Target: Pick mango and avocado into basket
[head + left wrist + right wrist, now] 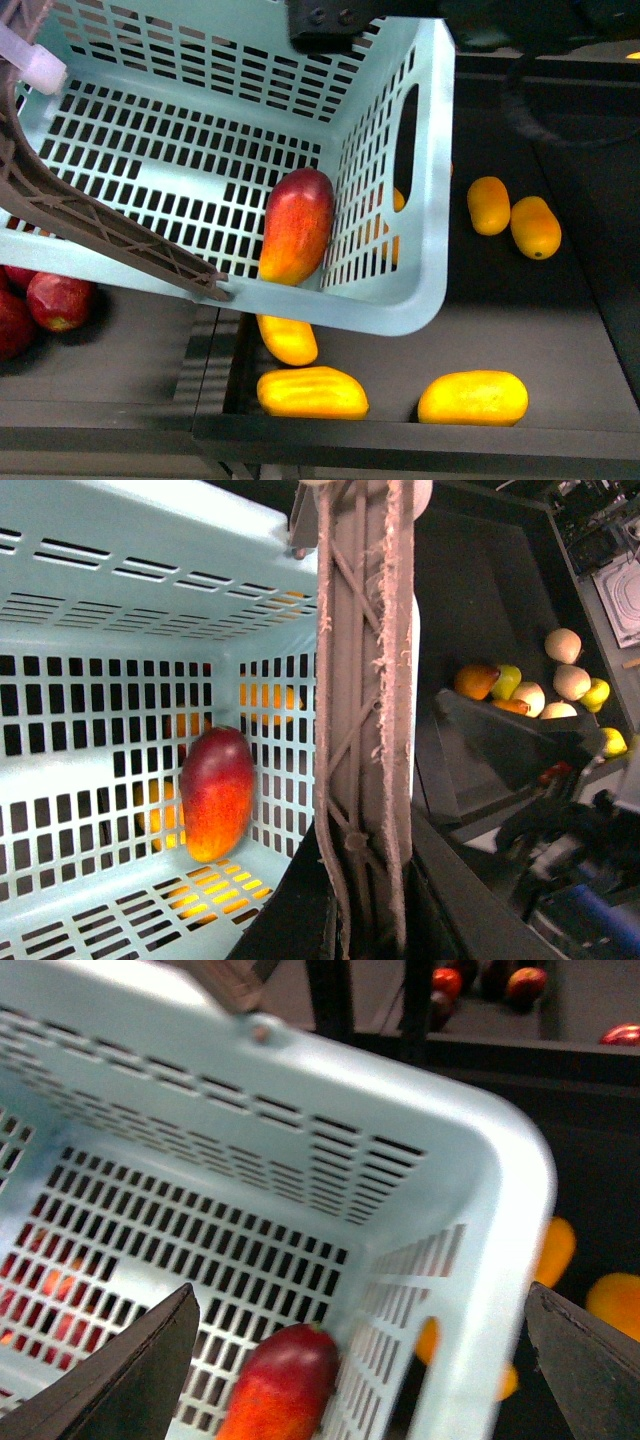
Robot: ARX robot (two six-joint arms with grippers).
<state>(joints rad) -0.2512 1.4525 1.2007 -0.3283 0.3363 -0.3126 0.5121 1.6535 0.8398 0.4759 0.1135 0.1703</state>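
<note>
Right claw [360,1295]: fingers [130,1380] spread wide apart, aimed downward.

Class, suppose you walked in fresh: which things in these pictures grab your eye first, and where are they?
The red-and-orange mango stands out first, lying inside the pale teal basket against its side wall. Next come the bright yellow mangoes on the dark shelf under and beside the basket, and red fruit at the front view's left edge.

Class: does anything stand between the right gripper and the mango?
Nothing visible does. The mango lies uncovered on the floor of the basket, against its side wall, in front of the open right gripper.
</note>
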